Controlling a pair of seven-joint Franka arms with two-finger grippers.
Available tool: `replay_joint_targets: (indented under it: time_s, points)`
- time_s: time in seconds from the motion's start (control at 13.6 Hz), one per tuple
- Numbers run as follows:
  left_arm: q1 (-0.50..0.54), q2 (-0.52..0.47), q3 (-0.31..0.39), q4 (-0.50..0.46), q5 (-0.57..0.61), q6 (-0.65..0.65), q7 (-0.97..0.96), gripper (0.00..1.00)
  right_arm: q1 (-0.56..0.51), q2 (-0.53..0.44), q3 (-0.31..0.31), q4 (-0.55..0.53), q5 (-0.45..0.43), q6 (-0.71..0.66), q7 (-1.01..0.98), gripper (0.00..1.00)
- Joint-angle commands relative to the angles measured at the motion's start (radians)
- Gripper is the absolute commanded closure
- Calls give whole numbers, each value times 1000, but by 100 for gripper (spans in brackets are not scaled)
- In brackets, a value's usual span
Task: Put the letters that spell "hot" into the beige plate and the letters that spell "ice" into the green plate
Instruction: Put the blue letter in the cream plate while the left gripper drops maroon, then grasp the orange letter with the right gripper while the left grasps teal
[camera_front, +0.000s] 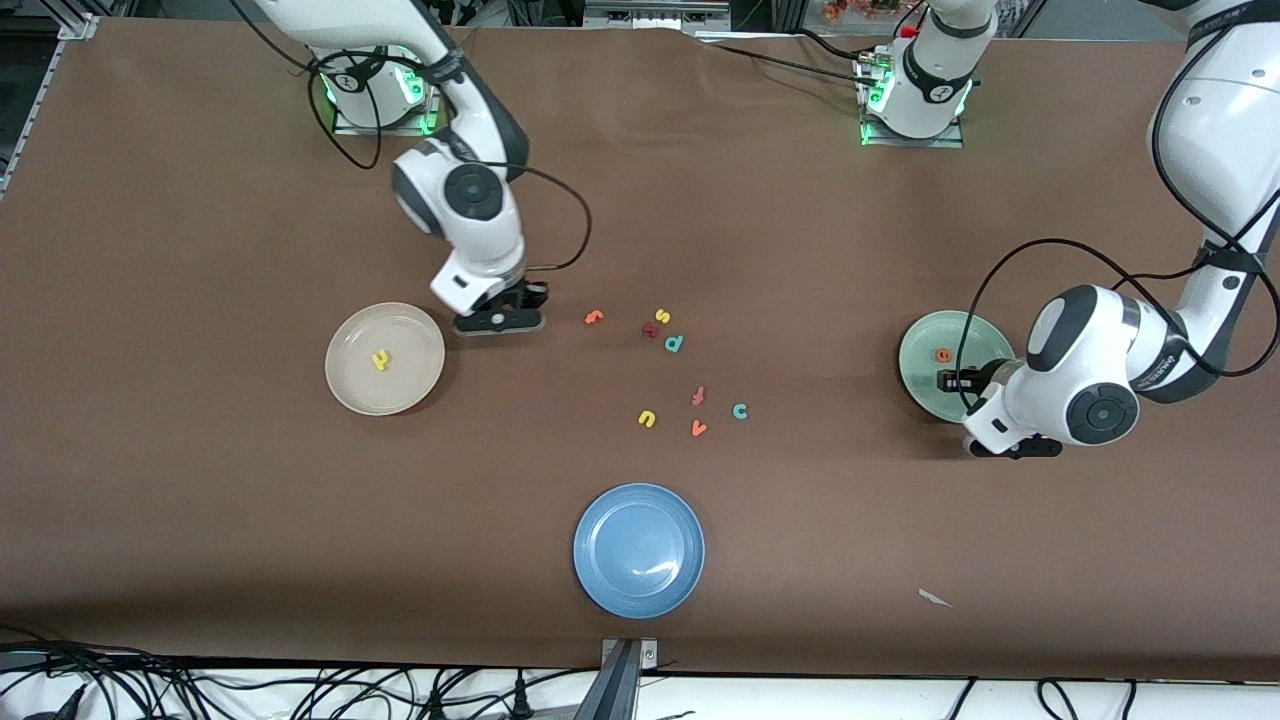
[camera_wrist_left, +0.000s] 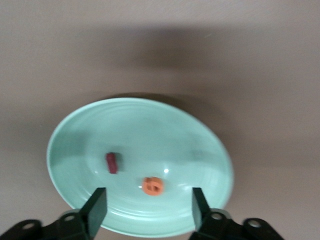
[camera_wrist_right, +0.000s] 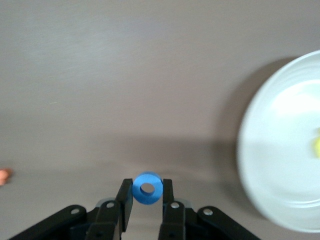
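Nearest the front camera lies the blue plate (camera_front: 639, 550), and farther from it the loose letters: the yellow "u" (camera_front: 647, 418), the orange "v" (camera_front: 698, 429), the teal "c" (camera_front: 740, 411) and the reddish "f" (camera_front: 698, 395), then the teal "p" (camera_front: 674, 343), a dark red letter (camera_front: 651, 329) close by it, the yellow "s" (camera_front: 662, 316) and the orange "t" (camera_front: 593, 317). Toward the right arm's end sits the beige plate (camera_front: 385, 358) with the yellow "h" (camera_front: 381, 360) in it. The right gripper (camera_wrist_right: 146, 196) hangs over bare table just beside that plate; the front view hides its fingers, but the right wrist view shows them pinched on the blue "o" (camera_wrist_right: 147, 188), with the plate's rim (camera_wrist_right: 250, 150) off to one side. Toward the left arm's end, the green plate (camera_front: 925, 350) shows only the orange "e" (camera_front: 942, 354) from the front, the arm covering part of it. The left wrist view shows the left gripper (camera_wrist_left: 148, 206) over that plate (camera_wrist_left: 140, 125) with fingers spread wide and empty, and both the "e" (camera_wrist_left: 153, 186) and the dark red "i" (camera_wrist_left: 112, 162) lying in the plate.
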Motion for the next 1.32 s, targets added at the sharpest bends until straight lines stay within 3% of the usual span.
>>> replay_joint_targets:
  time_s: [0.0, 0.29, 0.37, 0.59, 0.66, 0.88, 1.25]
  points:
    - [-9, -26, -62, 6, -58, -10, -169, 0, -114, -60, 11, -51, -17, -36, -183, 91]
    - [-188, 0, -70, 4, -65, 169, -519, 2, -235, -86, 10, -71, -9, -38, -382, 89]
    - [-227, 14, -67, 3, -65, 238, -591, 2, -237, -84, 10, -74, -9, -38, -379, 81]
    - [-345, 52, -19, 4, -50, 387, -709, 2, -237, -84, 10, -77, -1, -36, -372, 32]
    - [-394, 52, 22, 6, -53, 415, -711, 2, -237, -84, 10, -75, 0, -36, -369, 22]
    - [-550, 77, 168, 58, -53, 455, -659, 3, -237, -84, 13, -74, 2, -36, -336, 20]
    - [-589, 125, 186, 103, -62, 457, -613, 12, -177, -45, 79, -17, 2, -24, -54, 20]
